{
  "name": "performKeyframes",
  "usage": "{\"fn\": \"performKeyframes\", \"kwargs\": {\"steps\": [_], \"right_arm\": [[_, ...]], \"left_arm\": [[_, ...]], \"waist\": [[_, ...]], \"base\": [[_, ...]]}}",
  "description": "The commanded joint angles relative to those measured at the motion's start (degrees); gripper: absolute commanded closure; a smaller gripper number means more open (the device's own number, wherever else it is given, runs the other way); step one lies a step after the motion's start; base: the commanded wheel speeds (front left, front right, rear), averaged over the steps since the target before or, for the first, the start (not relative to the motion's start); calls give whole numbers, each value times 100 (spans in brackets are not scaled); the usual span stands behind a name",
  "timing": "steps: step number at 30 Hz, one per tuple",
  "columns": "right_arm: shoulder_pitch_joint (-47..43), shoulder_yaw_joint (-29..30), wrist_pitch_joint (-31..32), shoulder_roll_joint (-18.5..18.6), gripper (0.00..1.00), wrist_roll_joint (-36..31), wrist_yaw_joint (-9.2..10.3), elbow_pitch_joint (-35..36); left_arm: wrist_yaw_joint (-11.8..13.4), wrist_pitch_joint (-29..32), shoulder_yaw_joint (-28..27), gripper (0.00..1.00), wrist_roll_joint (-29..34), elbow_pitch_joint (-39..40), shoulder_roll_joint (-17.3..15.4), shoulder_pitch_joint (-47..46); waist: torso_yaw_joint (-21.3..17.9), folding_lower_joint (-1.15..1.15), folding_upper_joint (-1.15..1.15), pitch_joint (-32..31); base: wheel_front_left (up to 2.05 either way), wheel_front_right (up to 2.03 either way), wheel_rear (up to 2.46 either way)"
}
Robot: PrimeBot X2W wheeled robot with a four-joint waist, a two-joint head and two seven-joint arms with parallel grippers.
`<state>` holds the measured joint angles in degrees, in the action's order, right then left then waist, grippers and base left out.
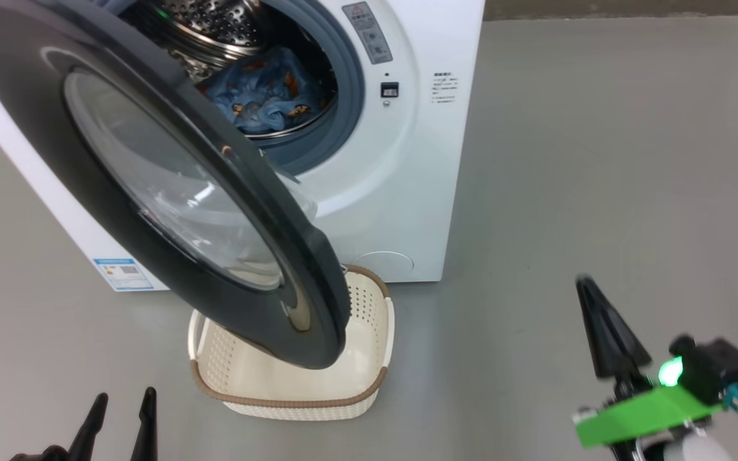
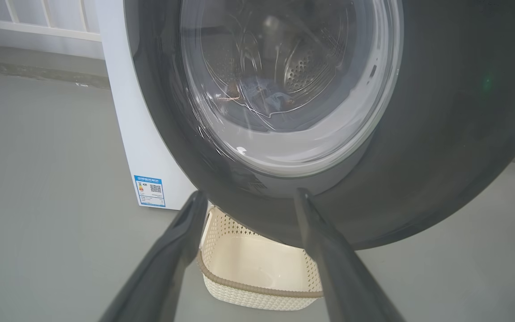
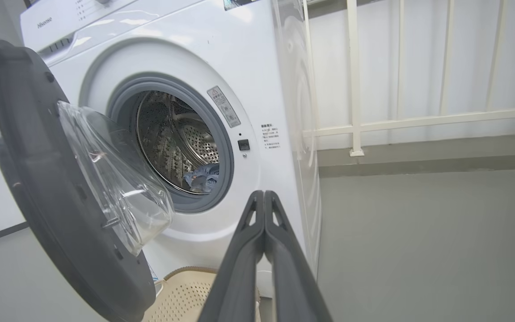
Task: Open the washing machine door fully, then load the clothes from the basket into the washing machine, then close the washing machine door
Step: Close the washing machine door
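Observation:
The white washing machine (image 1: 401,192) stands with its round black door (image 1: 42,128) swung partly open over the basket (image 1: 292,394). Blue bear-print clothes (image 1: 263,89) lie inside the steel drum, also glimpsed as clothes (image 3: 204,176) in the right wrist view. The cream basket (image 2: 257,286) sits on the floor below the door, its visible part holding nothing. My left gripper (image 1: 122,400) is open at the lower left, short of the door (image 2: 441,147). My right gripper (image 1: 583,285) is shut on nothing, off to the right of the machine (image 3: 186,53); its fingers (image 3: 262,250) press together.
Grey floor (image 1: 599,160) stretches wide to the right of the machine. A white railing (image 3: 400,120) and wall stand behind it. The door (image 3: 38,201) overhangs the basket (image 3: 181,297).

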<state>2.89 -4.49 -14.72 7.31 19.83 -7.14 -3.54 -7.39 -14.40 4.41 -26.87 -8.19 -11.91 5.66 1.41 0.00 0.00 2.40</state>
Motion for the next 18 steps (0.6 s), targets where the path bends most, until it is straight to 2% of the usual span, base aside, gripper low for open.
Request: {"fn": "performKeyframes", "kwargs": {"steps": [1, 10, 18], "right_arm": [[301, -185, -28, 12, 100, 58, -35, 218], [1245, -1058, -28, -196, 100, 196, -35, 912], [1528, -2424, -28, -306, 100, 502, -35, 920]], "left_arm": [[-10, -60, -201, 0, 39, 156, -85, -237], [-10, -60, -179, 0, 77, 242, 23, -215], [-10, -60, -87, 0, 71, 238, 122, -171]], "waist": [[67, 0, 0, -32], [440, 0, 0, -102], [745, 0, 0, -135]], "base": [[0, 0, 0], [0, 0, 0], [0, 0, 0]]}}
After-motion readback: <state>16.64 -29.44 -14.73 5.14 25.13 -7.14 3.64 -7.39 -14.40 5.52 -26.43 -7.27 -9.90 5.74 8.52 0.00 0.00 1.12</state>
